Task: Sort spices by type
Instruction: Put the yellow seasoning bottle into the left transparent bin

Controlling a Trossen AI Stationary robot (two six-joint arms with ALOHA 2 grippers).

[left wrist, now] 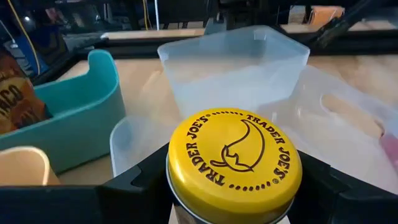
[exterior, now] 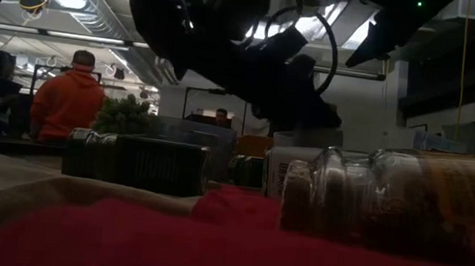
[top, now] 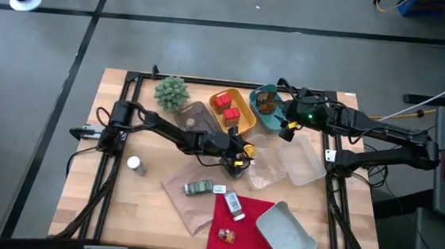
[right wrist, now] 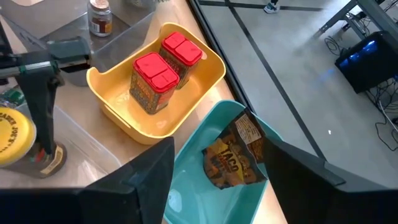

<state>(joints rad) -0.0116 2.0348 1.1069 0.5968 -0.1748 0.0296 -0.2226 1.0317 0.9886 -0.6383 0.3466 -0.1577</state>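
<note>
My left gripper (top: 240, 154) reaches to the table's middle and is shut on a yellow-capped jar (left wrist: 233, 155), beside the clear trays (top: 299, 158). My right gripper (right wrist: 217, 180) is open above the teal tray (right wrist: 186, 193), which holds a taco seasoning packet (right wrist: 233, 155). Two red tins (right wrist: 158, 68) stand in the yellow tray (right wrist: 205, 74). A brown jar (right wrist: 99, 15) stands in a greyish tray. A white-capped jar (top: 133, 164) stands on bare wood. A green jar (top: 198, 188) lies on a brown cloth. Two more jars (top: 234, 205) (top: 226, 236) lie on the red cloth. My left gripper pinches the yellow-capped jar between its two fingers (left wrist: 140, 183), which sit on opposite sides just under the cap's rim (left wrist: 186, 186). The jar stands roughly upright, cap up. The cap hides the jar's body in the wrist view, so I cannot tell whether its base rests on anything.
A spiky green plant (top: 172, 91) stands at the far left of the trays. A grey tray (top: 285, 233) lies tilted near the front right edge. Black frame rails run along the table's sides. People sit in the room behind, seen in the low view.
</note>
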